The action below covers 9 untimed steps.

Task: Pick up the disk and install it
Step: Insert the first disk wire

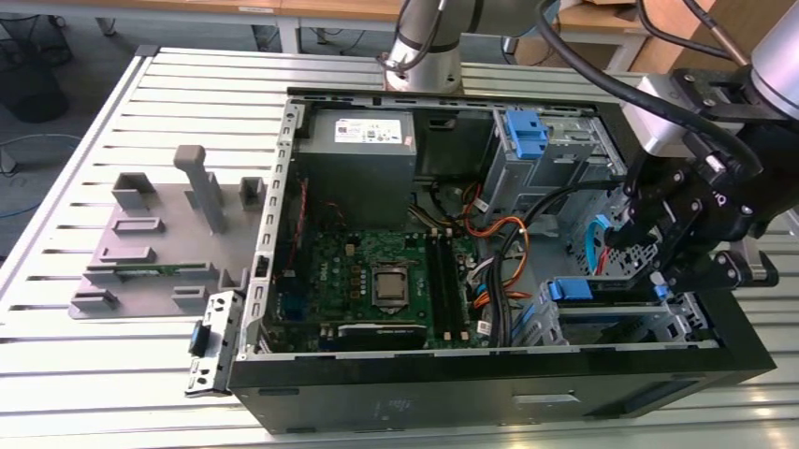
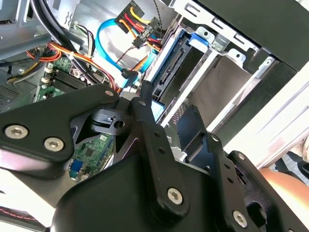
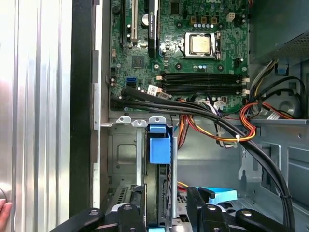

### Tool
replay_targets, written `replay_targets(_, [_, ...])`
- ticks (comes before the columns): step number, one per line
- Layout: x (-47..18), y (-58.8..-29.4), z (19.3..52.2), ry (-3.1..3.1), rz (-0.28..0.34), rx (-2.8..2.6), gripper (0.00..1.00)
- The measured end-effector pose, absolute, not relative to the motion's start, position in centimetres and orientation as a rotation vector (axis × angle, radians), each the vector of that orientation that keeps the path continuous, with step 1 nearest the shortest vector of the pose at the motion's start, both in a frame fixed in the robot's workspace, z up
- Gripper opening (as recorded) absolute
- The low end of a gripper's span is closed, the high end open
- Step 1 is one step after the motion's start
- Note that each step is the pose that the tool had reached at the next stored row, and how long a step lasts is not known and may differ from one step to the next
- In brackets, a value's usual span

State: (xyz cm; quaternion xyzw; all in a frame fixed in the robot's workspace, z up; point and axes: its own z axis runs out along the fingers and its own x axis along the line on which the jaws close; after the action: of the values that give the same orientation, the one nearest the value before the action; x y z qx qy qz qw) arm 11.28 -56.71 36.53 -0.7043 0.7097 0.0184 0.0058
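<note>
gripper [image 3: 164,215] hangs right over the front drive cage [image 3: 175,159], jaws spread apart either side of the disk [image 3: 158,145], not pinching it. the disk stands on edge down in that cage, long axis running toward the motherboard [image 3: 183,53], blue tab end facing it. a black cable bundle [image 3: 193,108] and orange-red wires [image 3: 248,125] cross just past the tab. further back the grey power supply [image 1: 355,173] has a white sticker [image 1: 362,131], print too small to read.

open computer case [image 1: 413,398] on slatted table [image 1: 112,365] | motherboard [image 1: 374,281] inside | grey rack [image 1: 175,253] beside, maybe holding a memory stick [image 1: 135,271]
</note>
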Motion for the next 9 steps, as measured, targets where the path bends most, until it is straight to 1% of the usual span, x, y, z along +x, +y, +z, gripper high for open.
replay_targets(9, [11.28,-56.71,36.91,2.221,0.057,-2.205,0.48])
